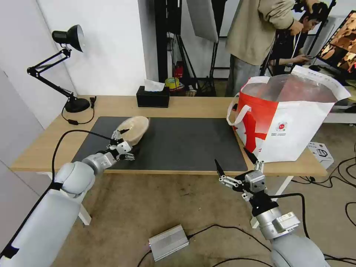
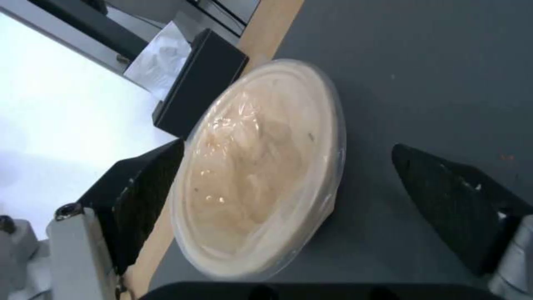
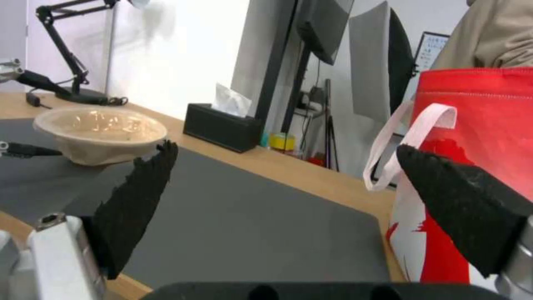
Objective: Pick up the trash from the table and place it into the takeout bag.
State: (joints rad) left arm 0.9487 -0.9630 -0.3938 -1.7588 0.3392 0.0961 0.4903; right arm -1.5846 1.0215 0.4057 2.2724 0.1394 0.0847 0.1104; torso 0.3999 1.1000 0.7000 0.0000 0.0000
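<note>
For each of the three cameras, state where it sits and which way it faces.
Head view: from the robot's head, looking forward and down over the table; both arms show, the left gripper at the beige pulp bowl, the right gripper open below the table's front edge.
Left wrist view: on the left arm, facing the bowl between its open fingers.
Right wrist view: on the right arm, looking across the dark mat toward the bowl and the takeout bag.
Shared: all three show the bowl and the black tissue box.

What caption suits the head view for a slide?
Left claw at the tilted beige pulp bowl on the grey mat; right claw open before the takeout bag.
</note>
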